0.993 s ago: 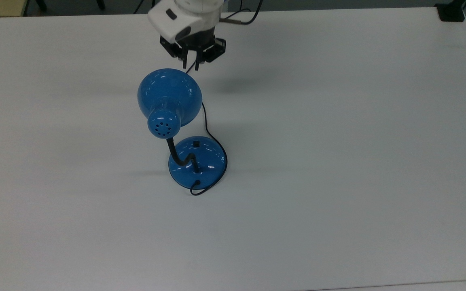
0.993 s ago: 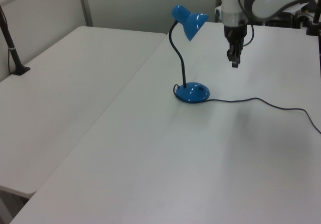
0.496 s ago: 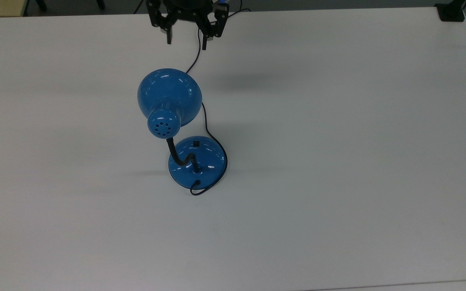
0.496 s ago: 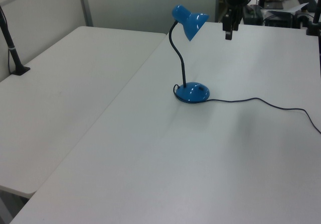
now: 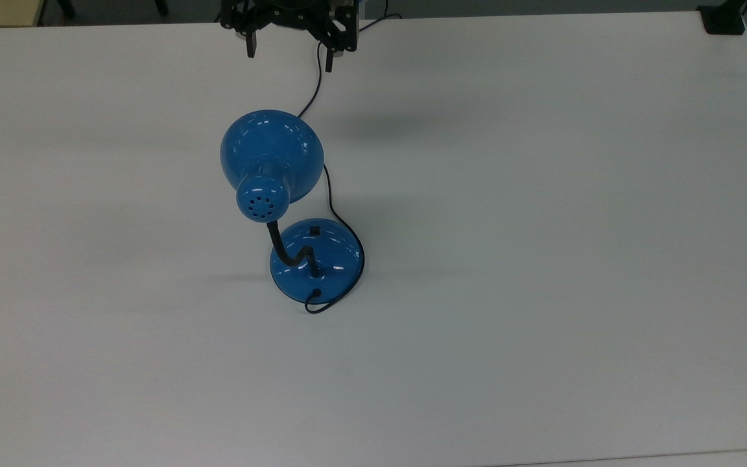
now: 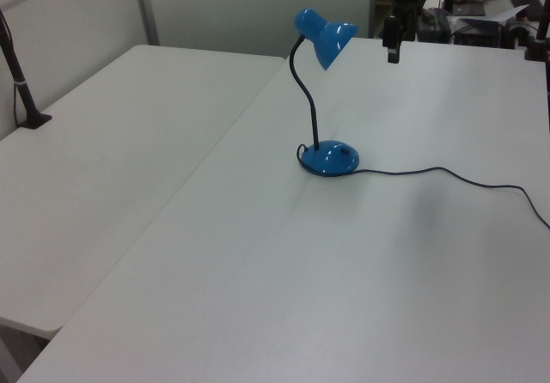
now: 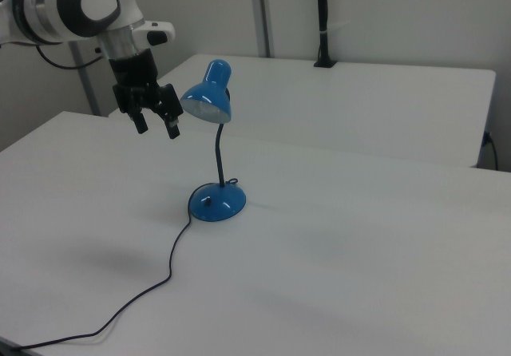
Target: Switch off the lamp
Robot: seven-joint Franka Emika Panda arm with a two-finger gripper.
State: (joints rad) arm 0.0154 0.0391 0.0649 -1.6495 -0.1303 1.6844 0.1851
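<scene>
I take the lamp (image 5: 292, 214) as my landmark. It stands upright on the white table (image 5: 542, 259), its round blue base (image 5: 317, 261) flat on the surface and its black gooseneck (image 6: 304, 100) rising from the base and curving over to the dome shade (image 7: 207, 100).

In the top view the shade (image 5: 272, 157) sits above the base in the picture, with the small black switch (image 5: 314, 229) on the part of the base nearest the shade. The black cord (image 7: 152, 288) leaves the base, loops just beside it, and trails away across the table toward the near edge in the right view.

From the right view I cannot make out any glow under the shade, so I will not say whether the bulb is lit.

My gripper (image 7: 156, 122) hangs in the air well above the table, apart from the lamp and touching nothing. In the right view it is just beside the shade, on the right view's left, at about the shade's height. In the top view it (image 5: 289, 53) is at the upper edge, beyond the shade and well away from the base and switch. Its two fingers (image 5: 251, 47) are spread wide, with nothing between them. In the left view the gripper (image 6: 392, 46) is on the left view's right of the shade.
</scene>
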